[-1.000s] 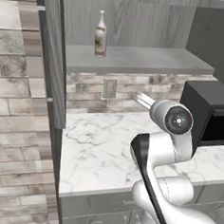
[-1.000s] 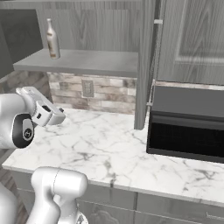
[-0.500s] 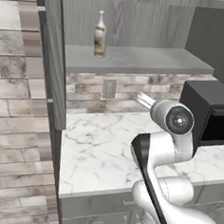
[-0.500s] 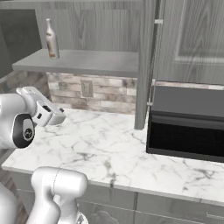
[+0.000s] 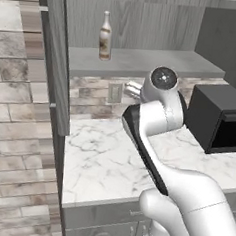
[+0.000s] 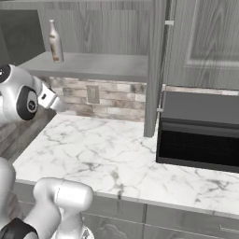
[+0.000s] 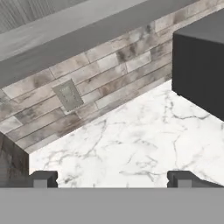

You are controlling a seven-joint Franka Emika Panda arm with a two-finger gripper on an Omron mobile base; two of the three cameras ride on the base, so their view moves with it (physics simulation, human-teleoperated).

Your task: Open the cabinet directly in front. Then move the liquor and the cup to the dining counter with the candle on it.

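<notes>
The cabinet (image 5: 54, 60) stands open: in the left base view its door runs edge-on down the left of the frame, and in the right base view another door edge drops through the upper middle. On its plain grey shelf (image 6: 93, 65) the liquor (image 5: 105, 36) stands upright, at the top centre of the left base view and the upper left of the right base view. Below the shelf a brick backsplash (image 7: 109, 83) carries a grey wall outlet (image 7: 68, 94). The white, grey-veined marble desk (image 5: 101, 164) spreads across the middle, with grey drawers along its front at the bottom edge. A black microwave (image 6: 200, 130) sits on the desk at the right. The claw (image 7: 112, 178) hangs over the marble with its two fingertips (image 7: 43, 178) wide apart, gripping nothing.
</notes>
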